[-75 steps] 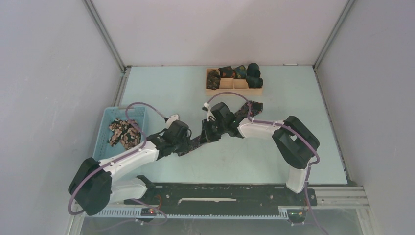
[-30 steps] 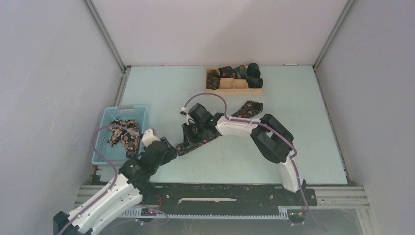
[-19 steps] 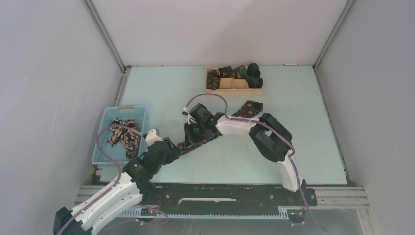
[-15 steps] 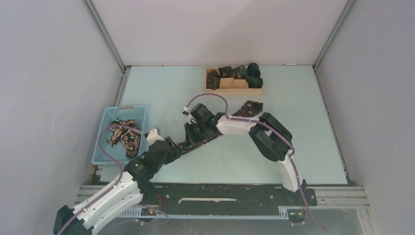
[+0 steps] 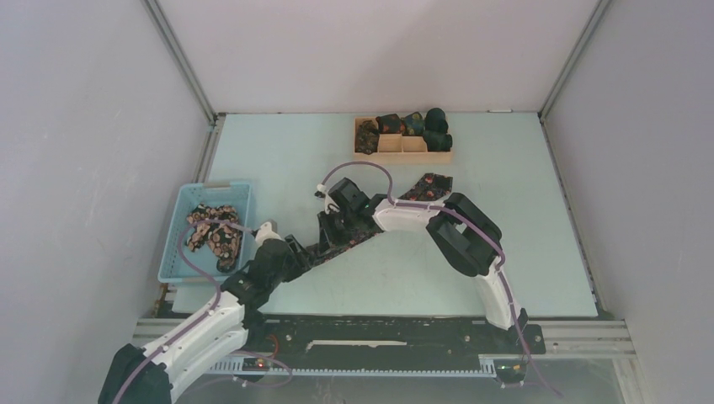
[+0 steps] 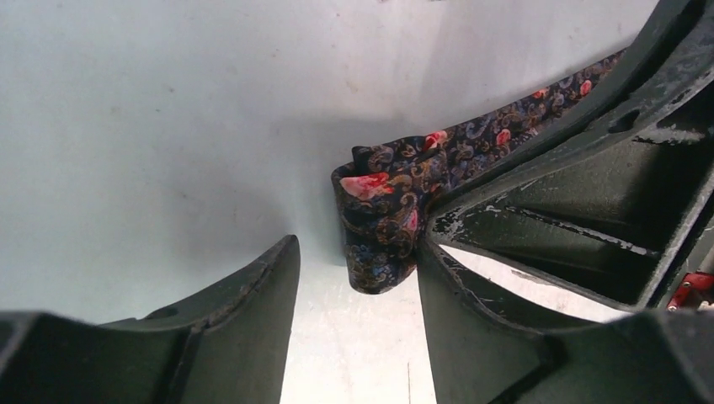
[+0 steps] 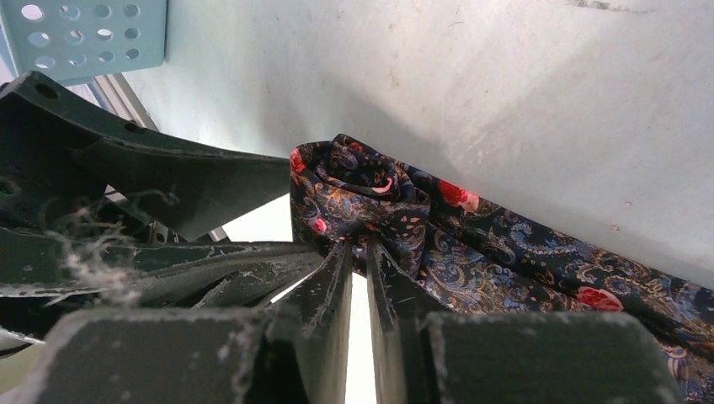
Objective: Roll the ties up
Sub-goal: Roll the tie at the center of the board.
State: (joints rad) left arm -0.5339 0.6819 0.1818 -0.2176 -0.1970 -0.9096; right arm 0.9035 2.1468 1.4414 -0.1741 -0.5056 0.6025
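One dark floral tie lies diagonally across the table, its wide end near the tray. Its near end is wound into a small roll, which also shows in the right wrist view. My right gripper is shut on the tie's fabric just behind the roll. My left gripper is open. The roll sits between its fingers and rests against the right finger.
A light-blue basket at the left holds more crumpled ties; its corner shows in the right wrist view. A wooden divided tray at the back holds several rolled ties. My two grippers are close together.
My left arm pulled back toward the near left, then crept forward to the tie's end. My right gripper moved left along the tie and held there.
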